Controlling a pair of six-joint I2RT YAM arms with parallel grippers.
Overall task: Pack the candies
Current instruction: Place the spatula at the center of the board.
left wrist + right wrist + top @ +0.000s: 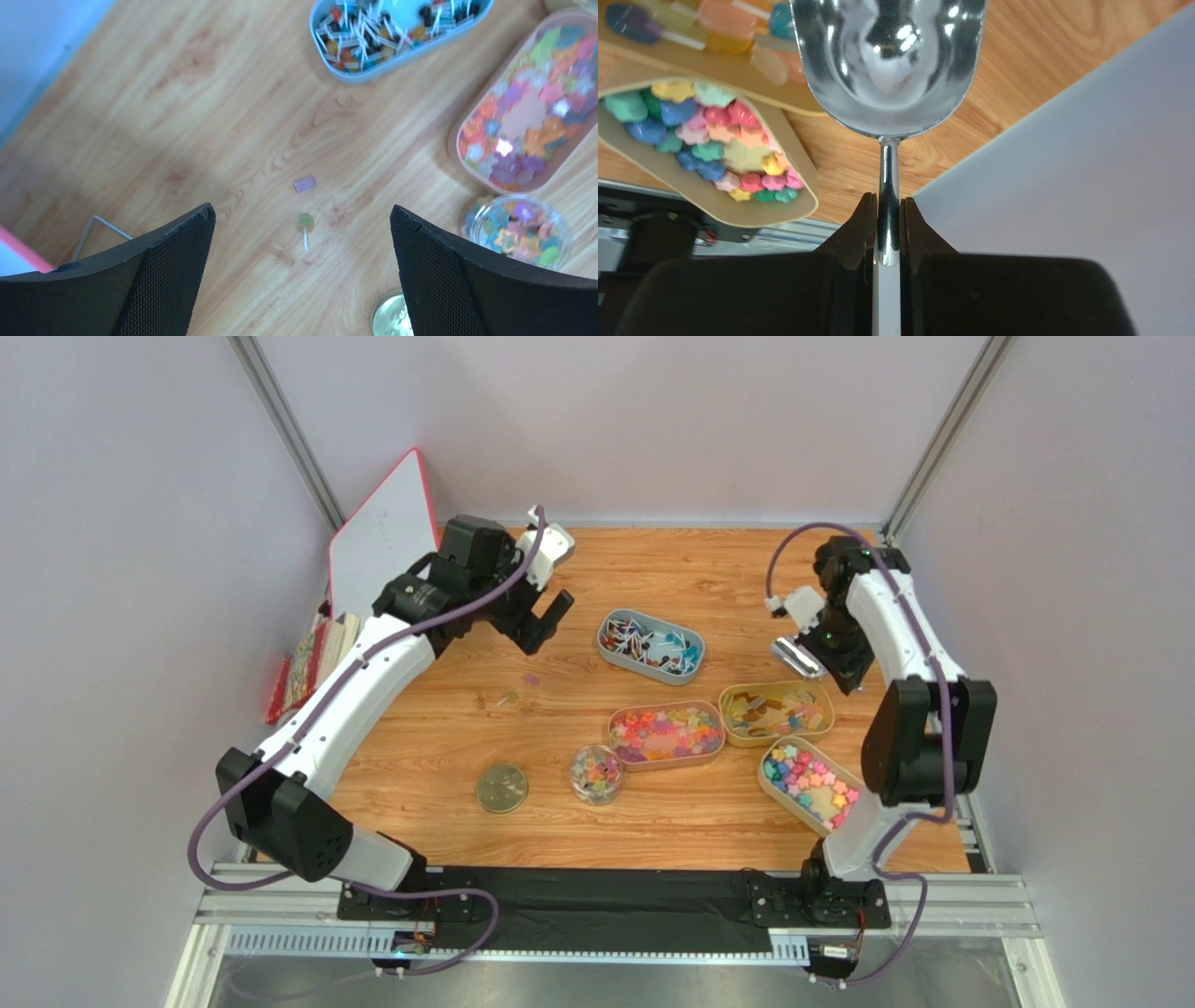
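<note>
The candies [666,735] are tiny and light. The chunky ones look hard and smooth, so I think they would slip or roll away from big fingers. They lie loose in heaps, so a scoop looks like a better way to lift them than a pinch. Dig into the middle of a heap and take many at once.

Most of them sit in 4 oval trays, right of the middle in the top view. 1 is a grey tray [602,634] and 3 are tan. A small clear jar [470,225] at the lower middle holds some too, and its lid [501,788] lies just to the left.

The right gripper [889,203] is squeezed shut on the thin handle of a shiny metal scoop [889,63]. The scoop's bowl is empty. In the right wrist view, the tan tray [703,196] of bright chunky candies lies at the left, beside the scoop and not under it.

The left gripper [540,626] is wide open and holds nothing. In the left wrist view, 2 stray sweets lie on the wooden table [421,742] in the gap between its 2 fingers [168,280]. They are a purple candy [304,184] and, lower down, a green candy [305,222] on a stick (both touch nothing but the wood).
</note>
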